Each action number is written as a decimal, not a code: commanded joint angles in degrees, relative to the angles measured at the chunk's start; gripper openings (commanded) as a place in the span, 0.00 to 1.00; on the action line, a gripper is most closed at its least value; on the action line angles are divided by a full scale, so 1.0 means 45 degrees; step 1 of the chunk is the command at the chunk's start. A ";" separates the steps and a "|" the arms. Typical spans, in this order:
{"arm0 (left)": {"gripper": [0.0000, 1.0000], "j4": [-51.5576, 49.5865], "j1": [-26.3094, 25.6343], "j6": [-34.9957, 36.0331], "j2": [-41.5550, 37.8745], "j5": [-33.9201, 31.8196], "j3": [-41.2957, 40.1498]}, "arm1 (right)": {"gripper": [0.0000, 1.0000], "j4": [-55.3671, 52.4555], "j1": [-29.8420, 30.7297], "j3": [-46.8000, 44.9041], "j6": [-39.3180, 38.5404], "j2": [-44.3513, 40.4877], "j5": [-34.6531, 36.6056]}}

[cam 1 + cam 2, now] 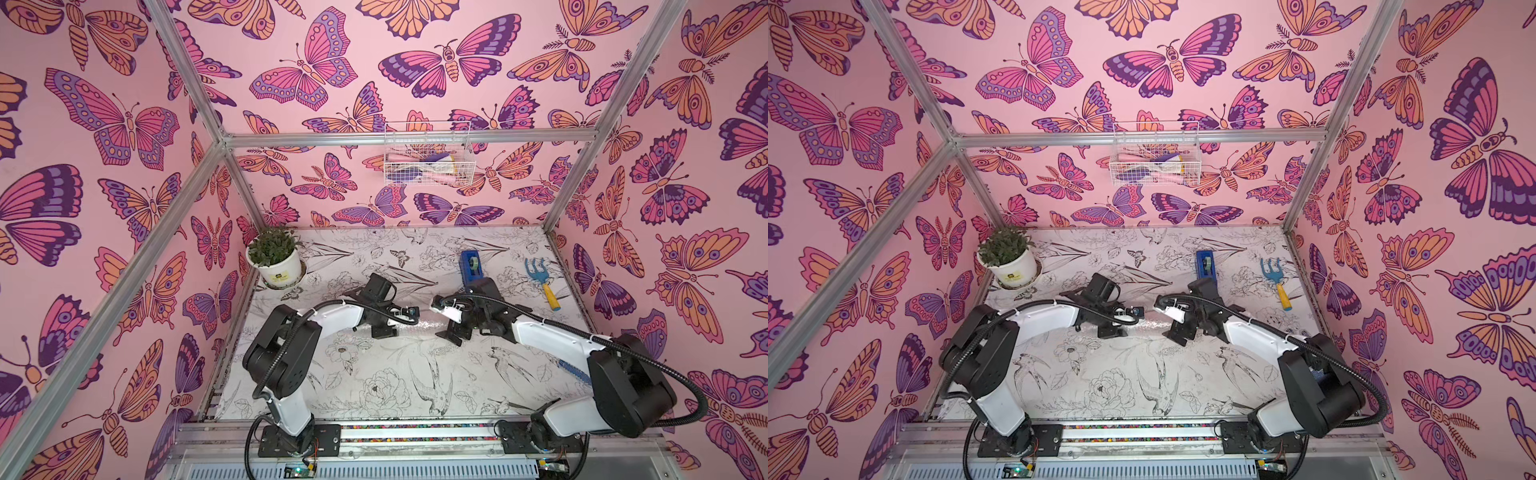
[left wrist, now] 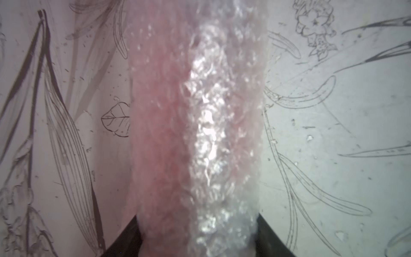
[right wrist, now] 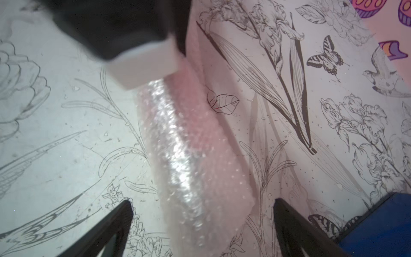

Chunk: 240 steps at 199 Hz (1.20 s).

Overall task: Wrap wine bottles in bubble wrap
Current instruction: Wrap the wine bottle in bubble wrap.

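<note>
Wrapping nearly done: the left gripper [image 2: 198, 231] clamps the rolled bubble wrap [image 2: 200, 111] lying between its jaws, the wine bottle apparently hidden inside, while the right gripper [image 3: 202, 201] straddles the roll's far end, jaws wide and untouching; next, the roll likely needs securing without unwinding.

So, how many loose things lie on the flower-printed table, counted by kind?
Packing: 2 (clear bubble-wrap roll, blue plastic tape dispenser)
Gardening: 2 (green plant in a white round pot, blue hand rake with yellow handle)
Unclear, not counted: blue dotted strip
Total: 4
</note>
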 commanded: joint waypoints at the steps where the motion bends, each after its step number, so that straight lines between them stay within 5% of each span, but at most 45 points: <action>1: 0.46 -0.5030 0.0511 -0.0209 0.1278 0.1948 0.1666 | 0.99 0.2357 0.1113 -0.0687 -0.1865 -0.0131 0.1397; 30: 0.46 -0.8554 0.0732 0.0036 0.3510 0.2371 0.4303 | 0.99 0.4127 0.1934 -0.1013 -0.2867 0.0563 0.1799; 59: 0.46 -0.9642 0.0740 0.0273 0.4711 0.2102 0.5306 | 0.99 0.5327 0.2095 -0.0723 -0.3572 0.1486 0.2097; 117: 0.51 -0.9656 0.0801 0.0587 0.5127 0.1993 0.5729 | 0.96 0.2626 0.2092 0.1110 -0.4203 0.3400 0.2693; 190: 0.72 -0.6736 0.1635 -0.0012 0.3597 0.2569 0.5184 | 0.54 -0.1053 0.2075 0.2442 -0.4000 0.4412 0.2096; 216: 0.91 -0.4253 0.1891 -0.1018 0.2028 0.2635 0.4102 | 0.42 -0.2098 0.2036 0.3004 -0.3962 0.4638 0.2073; 219: 0.99 -0.3879 0.1926 -0.1142 0.1807 0.2646 0.3902 | 0.40 -0.2227 0.2012 0.3080 -0.3983 0.4656 0.2023; 240: 0.99 -0.0673 0.2199 -0.2228 -0.0164 0.2232 0.2058 | 0.30 -0.3399 0.1875 0.3766 -0.3875 0.4809 0.1606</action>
